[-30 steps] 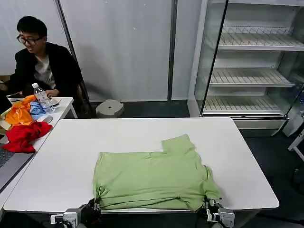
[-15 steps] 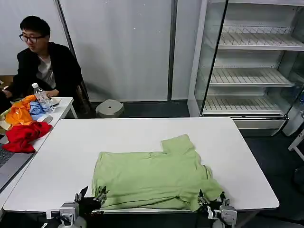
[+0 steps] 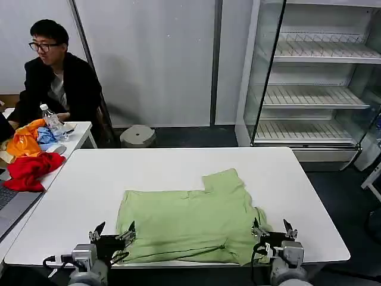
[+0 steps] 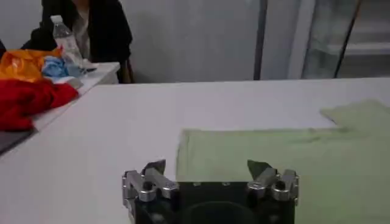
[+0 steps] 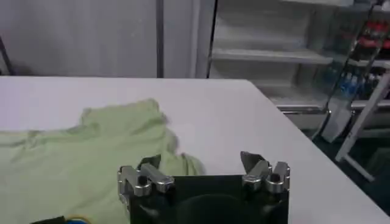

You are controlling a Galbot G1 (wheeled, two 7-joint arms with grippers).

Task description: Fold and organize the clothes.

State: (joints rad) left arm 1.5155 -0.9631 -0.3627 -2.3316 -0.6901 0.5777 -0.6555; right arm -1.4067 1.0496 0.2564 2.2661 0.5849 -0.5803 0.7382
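Observation:
The light green shirt (image 3: 190, 223) lies folded over on the white table (image 3: 178, 167), one sleeve poking out toward the far side. In the wrist views the shirt (image 4: 292, 164) (image 5: 73, 158) spreads just beyond each set of fingers. My left gripper (image 3: 112, 231) hovers open at the shirt's near left corner, nothing between its fingers (image 4: 207, 168). At the near right corner, my right gripper (image 3: 274, 228) is open too and holds nothing (image 5: 201, 163).
A side table (image 3: 80, 128) at the left carries a red cloth (image 3: 30, 170), orange and blue garments (image 3: 27, 143) and a water bottle (image 3: 52, 122). An open empty fridge (image 3: 315, 89) stands behind on the right. A person sits at the far left.
Both grippers have lifted slightly back from the hem. The shirt has settled flat on the table.

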